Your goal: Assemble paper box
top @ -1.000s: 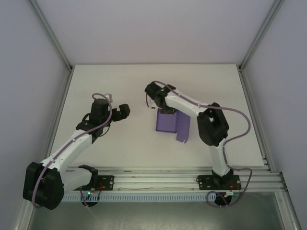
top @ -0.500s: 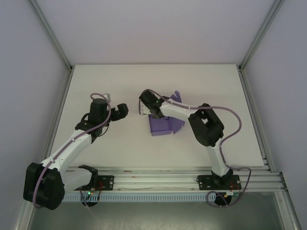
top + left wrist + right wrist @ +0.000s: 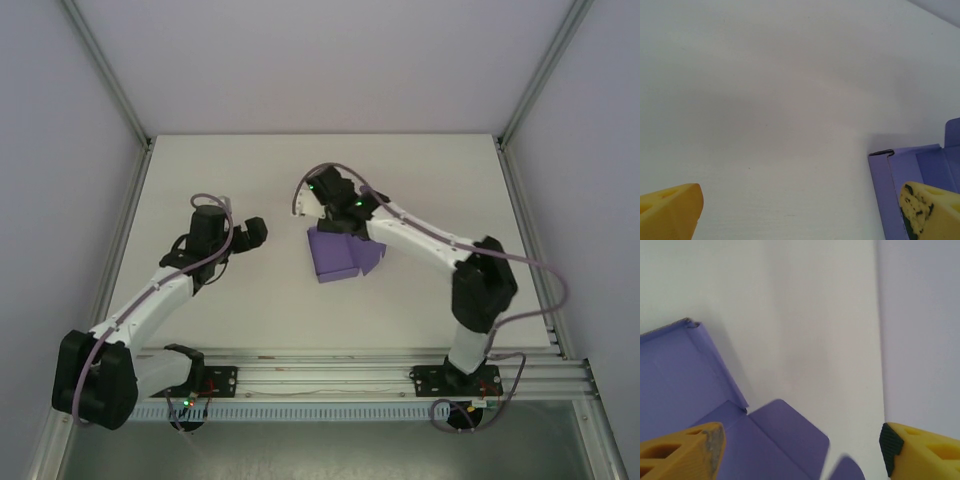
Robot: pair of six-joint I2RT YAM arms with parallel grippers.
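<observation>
Right gripper (image 3: 332, 218): jaws spread wide and holding nothing. In the wrist view (image 3: 800, 455) the yellow fingers stand far apart over a purple panel and a rounded flap. From above, it sits at the far edge of the paper box (image 3: 338, 255); whether it touches the card cannot be told.

Left gripper (image 3: 255, 232): jaws likewise spread and empty (image 3: 800, 212). It hangs just left of the box without touching it, and the near corner of the card shows by its right finger.

Paper box: on the table (image 3: 200, 180), near the middle and slightly right of centre. It is partly folded. Several walls stand up around the base, and the flaps on the right side remain loose and open.

Progress, as judged: the first folds are made. The lid, its flaps and the closing are all outstanding, since no closed cuboid has formed.

Change against the earlier frames: a second ago the card lay flatter and further right. It now sits further left, bunched and more raised. The right arm's elbow has swung out to the right. The left arm has barely shifted.
</observation>
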